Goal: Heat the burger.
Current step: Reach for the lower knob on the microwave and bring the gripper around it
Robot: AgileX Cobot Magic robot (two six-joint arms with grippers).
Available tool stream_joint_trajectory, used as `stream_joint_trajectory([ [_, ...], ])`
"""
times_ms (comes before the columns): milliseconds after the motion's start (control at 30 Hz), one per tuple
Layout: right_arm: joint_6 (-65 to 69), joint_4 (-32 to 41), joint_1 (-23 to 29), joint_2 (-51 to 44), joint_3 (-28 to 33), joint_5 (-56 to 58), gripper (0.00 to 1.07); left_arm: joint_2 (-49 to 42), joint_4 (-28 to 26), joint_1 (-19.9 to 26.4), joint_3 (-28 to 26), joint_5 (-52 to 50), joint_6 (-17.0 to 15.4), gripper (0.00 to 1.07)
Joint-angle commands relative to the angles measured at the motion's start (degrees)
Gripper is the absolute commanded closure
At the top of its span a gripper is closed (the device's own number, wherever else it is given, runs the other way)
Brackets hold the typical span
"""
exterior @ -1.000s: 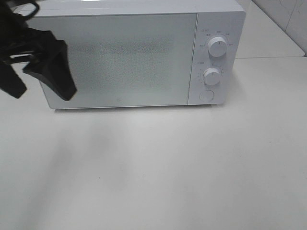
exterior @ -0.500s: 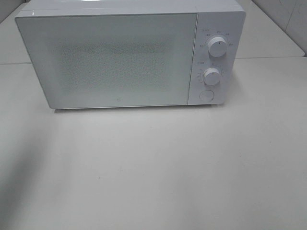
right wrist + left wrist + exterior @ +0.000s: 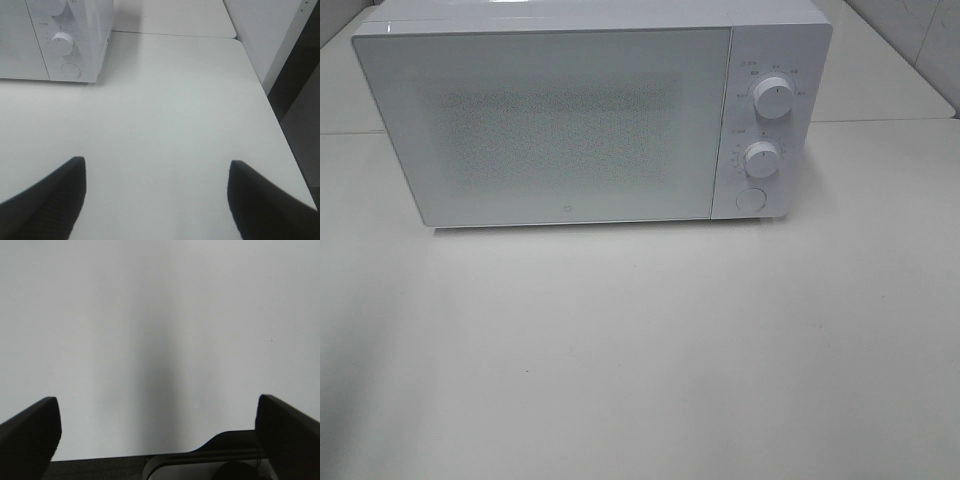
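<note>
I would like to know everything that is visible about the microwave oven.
The microwave is a white box, upright on the pale table, front toward the high camera. Its wide, speckled door is shut. Right of the door are an upper knob, a lower knob and a round button beneath. Nothing else touches it.
</note>
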Motion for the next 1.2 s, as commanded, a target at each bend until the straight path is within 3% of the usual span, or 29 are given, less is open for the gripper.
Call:
stream_joint_trajectory([
  [33, -0.6, 0.2, -0.2, -1.5, 0.1, -0.5, 0.33, -6.6, 0.4, 0.1, 4.4, -2.3, -0.6, 0.09],
  [433, -0.6, 0.2, -0.2, -1.5, 0.1, -0.5, 0.33, -20.7, 0.3, 0.1, 10.1, -3.4, -0.7, 0.09],
  [633, -0.6, 0.2, -0.2, -1.5, 0.1, -0.5, 0.33, -26.9, 0.5, 0.1, 11.7, 0.1, -3.2, 0.09],
  [933, -0.6, 0.2, -0.2, -1.5, 0.1, -0.5, 0.33, -34.7, 3.7, 0.1, 11.7, 0.1, -6.4, 0.09],
  [1200, -0.6, 0.2, -0.2, -1.5, 0.1, -0.5, 0.33, -44.9, 3.7, 0.1, 11.7, 0.0, -6.5, 0.09],
])
